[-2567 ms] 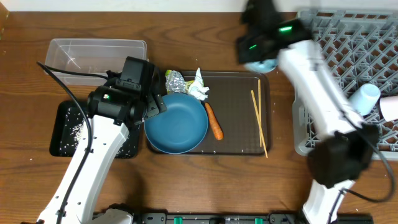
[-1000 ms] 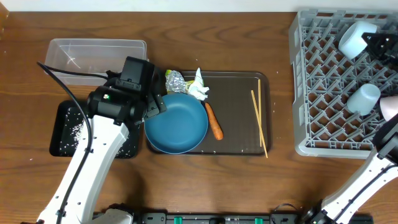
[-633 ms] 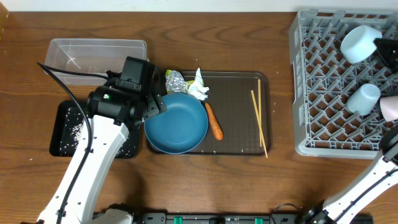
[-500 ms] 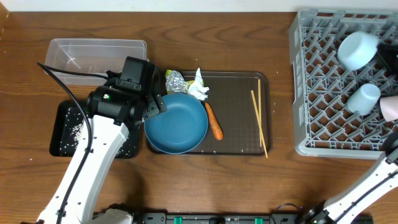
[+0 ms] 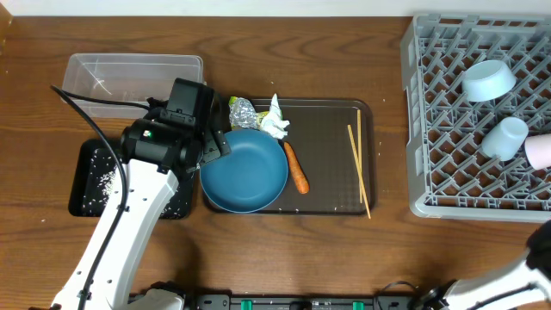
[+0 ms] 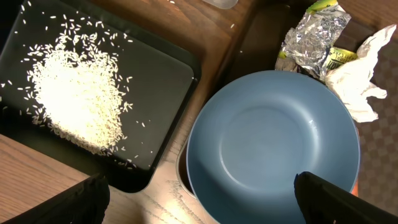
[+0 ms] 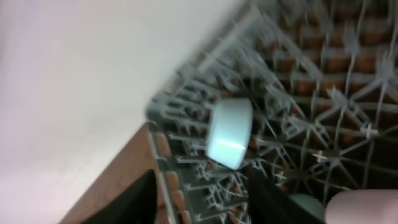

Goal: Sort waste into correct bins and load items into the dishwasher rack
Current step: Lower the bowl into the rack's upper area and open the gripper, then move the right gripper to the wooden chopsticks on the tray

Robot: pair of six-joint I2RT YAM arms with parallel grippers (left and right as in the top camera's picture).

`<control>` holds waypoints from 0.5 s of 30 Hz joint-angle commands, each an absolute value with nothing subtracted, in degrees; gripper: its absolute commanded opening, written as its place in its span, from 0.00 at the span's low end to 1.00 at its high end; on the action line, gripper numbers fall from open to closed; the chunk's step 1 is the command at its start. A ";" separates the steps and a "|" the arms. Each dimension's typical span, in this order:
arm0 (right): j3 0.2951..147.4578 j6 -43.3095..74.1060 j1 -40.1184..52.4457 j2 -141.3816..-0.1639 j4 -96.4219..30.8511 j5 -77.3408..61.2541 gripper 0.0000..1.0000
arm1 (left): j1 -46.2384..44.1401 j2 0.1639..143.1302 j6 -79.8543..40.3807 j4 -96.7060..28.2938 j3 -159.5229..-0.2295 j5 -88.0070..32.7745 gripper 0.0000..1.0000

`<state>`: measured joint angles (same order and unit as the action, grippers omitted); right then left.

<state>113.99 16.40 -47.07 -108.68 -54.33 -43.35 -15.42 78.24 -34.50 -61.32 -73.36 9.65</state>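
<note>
Now, small light blue bowl (image 5: pixel 488 79) lying in grey rack (image 5: pixel 430 103), right gripper (image 7: pixel 205 193) fingers spread and empty, left gripper (image 6: pixel 202 186) fingers wide above dark blue plate (image 6: pixel 273 137).

Dark blue plate (image 5: pixel 245 172); light blue bowl (image 5: pixel 488 80) and paler blue cup (image 5: pixel 504 136) against the grey lattice rack (image 5: pixel 448 129); orange carrot (image 5: pixel 296 168); shiny silver foil (image 5: pixel 242 113); white tissue (image 5: pixel 275 127); yellow-green wrapper (image 6: pixel 323 5); pale wooden chopsticks (image 5: pixel 358 168) on the dark brown tray (image 5: pixel 331 129); black bin (image 5: pixel 86 194) speckled with white rice (image 6: pixel 74 102); clear, colourless tub (image 5: pixel 129 73); table (image 5: pixel 344 250) of warm brown wood grain
</note>
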 commanded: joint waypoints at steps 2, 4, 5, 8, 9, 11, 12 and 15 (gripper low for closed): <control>114.48 17.78 -41.93 -101.38 -54.94 -40.45 0.56 | -15.18 78.13 -34.37 -61.47 -73.67 10.79 0.98; 114.48 17.76 -38.17 -98.54 -56.42 -38.79 0.58 | -15.18 78.13 -34.37 -61.47 -73.67 10.79 0.98; 114.48 17.69 -35.92 -97.32 -57.36 -37.19 0.59 | -15.18 78.13 -34.37 -61.47 -73.67 10.79 0.98; 114.48 16.45 -26.61 -94.30 -60.84 -28.86 0.63 | -15.18 78.13 -34.37 -61.47 -73.67 10.79 0.98; 114.48 16.01 -22.87 -93.84 -62.08 -25.08 0.69 | -15.18 78.13 -34.37 -61.47 -73.67 10.81 0.98; 114.48 16.03 -15.68 -93.76 -64.31 -17.52 0.98 | -15.18 78.13 -34.37 -61.47 -73.67 10.79 0.98; 114.45 16.03 -12.60 -94.04 -65.36 -14.28 0.99 | -15.18 78.13 -34.37 -61.47 -73.67 10.79 0.98; 114.43 16.03 -2.92 -95.79 -68.51 -7.16 0.99 | -15.18 78.13 -34.37 -61.47 -73.67 10.81 0.98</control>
